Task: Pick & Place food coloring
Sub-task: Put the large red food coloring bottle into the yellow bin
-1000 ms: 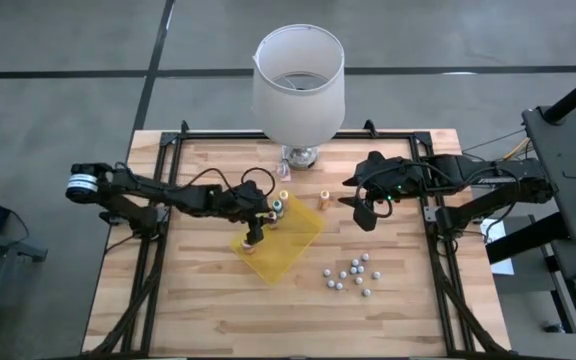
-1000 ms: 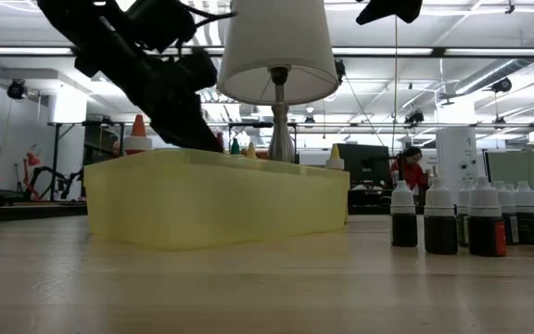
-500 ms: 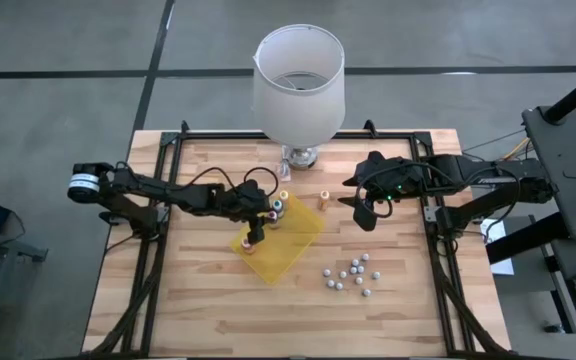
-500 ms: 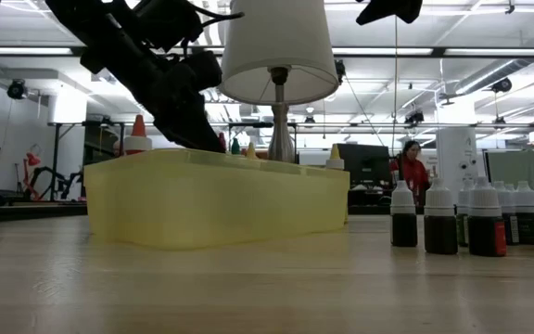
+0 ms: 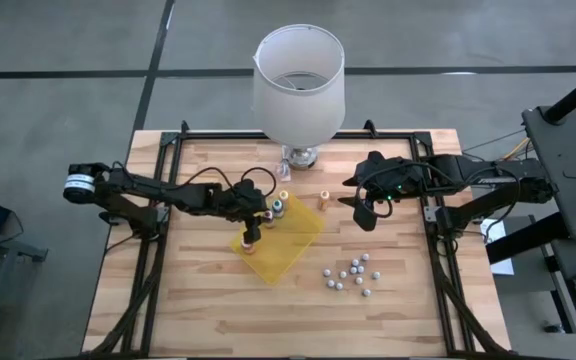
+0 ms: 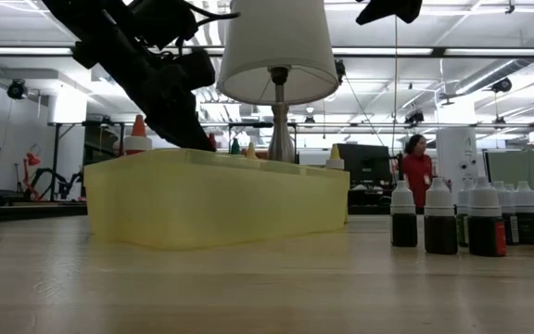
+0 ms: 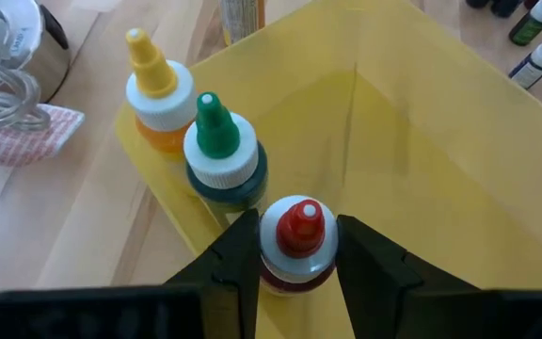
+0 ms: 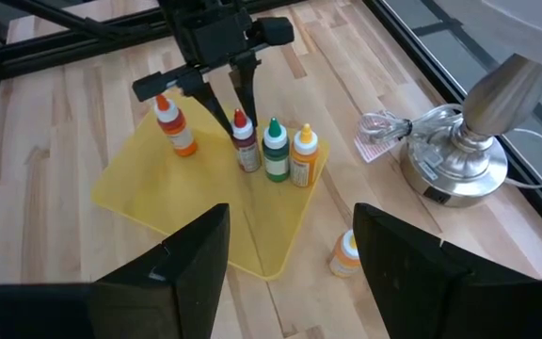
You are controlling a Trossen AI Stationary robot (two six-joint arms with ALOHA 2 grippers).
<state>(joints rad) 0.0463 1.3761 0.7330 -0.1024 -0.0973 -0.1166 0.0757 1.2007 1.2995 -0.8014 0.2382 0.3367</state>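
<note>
tray [image 8: 158, 212]: yellow, our landmark
in tray: red-cap bottle [image 7: 296, 243], green one [image 7: 221, 155], yellow one [image 7: 158, 94], orange one [image 8: 174, 126]
left gripper [image 7: 294, 268]: pinching the red-cap bottle
right gripper [image 8: 290, 254]: spread wide, idle beside the tray
left to do: one bottle [image 8: 346, 252] near the tray, a cluster [image 5: 350, 276] farther off

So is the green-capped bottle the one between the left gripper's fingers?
No, the left gripper has its fingers on either side of the red-capped bottle; the green-capped bottle stands beside it, free.

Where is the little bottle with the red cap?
The red-capped bottle stands inside the yellow tray, gripped between the left pincer's fingers. The green-capped bottle is right beside it, in a row with the yellow-capped bottle.
</note>
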